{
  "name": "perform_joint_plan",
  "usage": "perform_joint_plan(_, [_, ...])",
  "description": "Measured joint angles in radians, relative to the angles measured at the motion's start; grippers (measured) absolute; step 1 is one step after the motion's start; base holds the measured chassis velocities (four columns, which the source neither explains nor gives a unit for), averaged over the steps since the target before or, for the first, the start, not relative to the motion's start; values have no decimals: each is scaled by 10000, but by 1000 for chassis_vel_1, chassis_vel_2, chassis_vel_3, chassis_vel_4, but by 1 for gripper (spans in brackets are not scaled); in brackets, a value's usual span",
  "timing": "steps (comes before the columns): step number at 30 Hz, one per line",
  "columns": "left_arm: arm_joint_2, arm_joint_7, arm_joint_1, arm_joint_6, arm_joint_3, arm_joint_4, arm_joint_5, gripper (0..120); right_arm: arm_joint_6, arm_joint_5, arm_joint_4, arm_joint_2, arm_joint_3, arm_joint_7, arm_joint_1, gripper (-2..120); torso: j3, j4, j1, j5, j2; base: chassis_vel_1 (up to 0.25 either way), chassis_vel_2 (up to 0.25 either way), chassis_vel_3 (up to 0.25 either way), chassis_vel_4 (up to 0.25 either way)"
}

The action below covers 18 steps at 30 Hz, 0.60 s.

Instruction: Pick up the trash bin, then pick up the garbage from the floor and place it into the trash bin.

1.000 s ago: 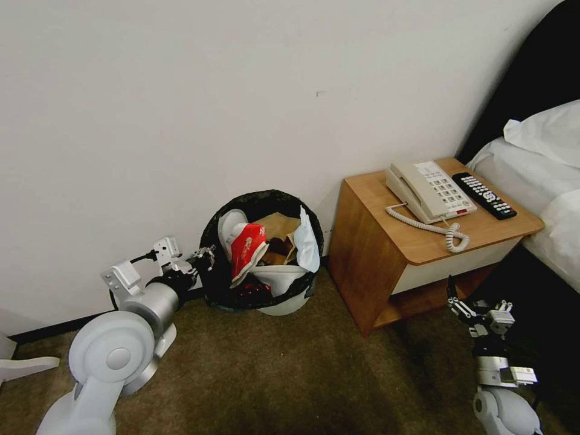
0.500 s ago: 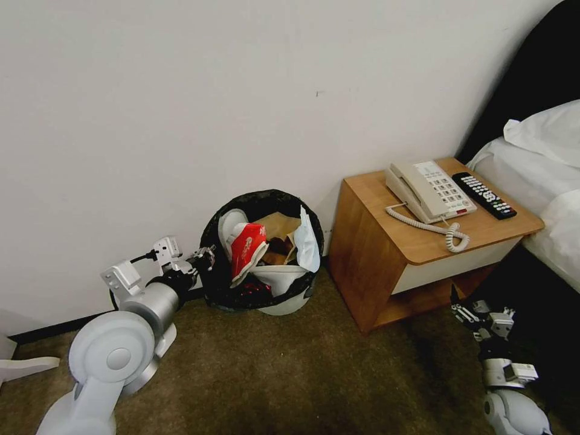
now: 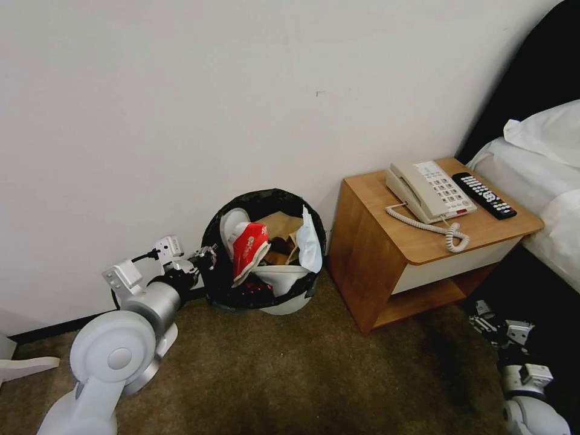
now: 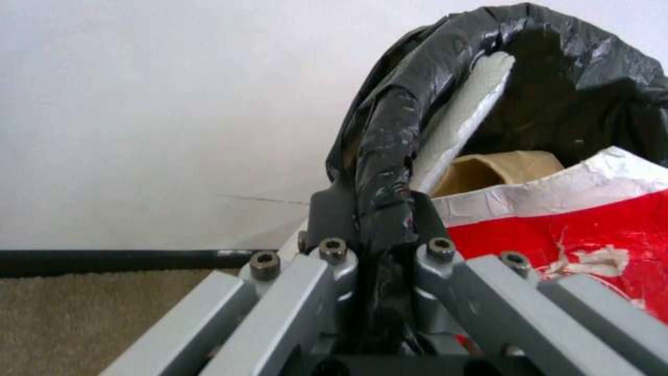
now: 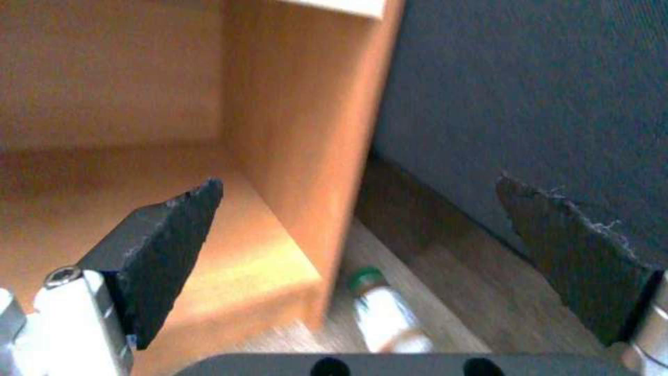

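Observation:
The trash bin (image 3: 284, 305), white with a black bag over its rim, leans toward me by the wall. Inside it lie a white slipper (image 3: 232, 222), a red cup (image 3: 249, 249), a brown paper bag (image 3: 279, 226) and a pale-blue mask (image 3: 308, 241). My left gripper (image 3: 208, 257) is shut on the bin's bagged rim (image 4: 379, 156), with the red cup (image 4: 592, 235) just beyond its fingers. My right gripper (image 3: 486, 320) hangs open low beside the nightstand. Between its fingertips (image 5: 358, 183) a clear bottle (image 5: 390, 318) with a green cap lies on the floor (image 3: 290, 374).
A wooden nightstand (image 3: 368, 254) with a phone (image 3: 429, 190) and a remote (image 3: 484, 195) stands right of the bin. The bed (image 3: 544, 181) and its dark base (image 5: 543, 104) close the right side. The bottle lies in the narrow gap between nightstand panel (image 5: 306, 130) and base.
My right arm has dropped lower and moved right, toward the gap beside the nightstand. The left gripper keeps its hold, and the bin has shifted very slightly.

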Motion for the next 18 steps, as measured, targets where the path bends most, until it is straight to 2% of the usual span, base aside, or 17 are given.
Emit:
perform_joint_plan(5, [-12,35,45,-1,-17,2,0,4,-835,-441,-214,-157,117,574,-26,100,0,-1,0,0,0,0,0,0,0])
perform_joint_plan(18, [35,70,-1,-4,-69,-35,-25,4,-1470,-922,-1019,-281,231,533,236,100,0,0,0,1,0,0,0,0,0])
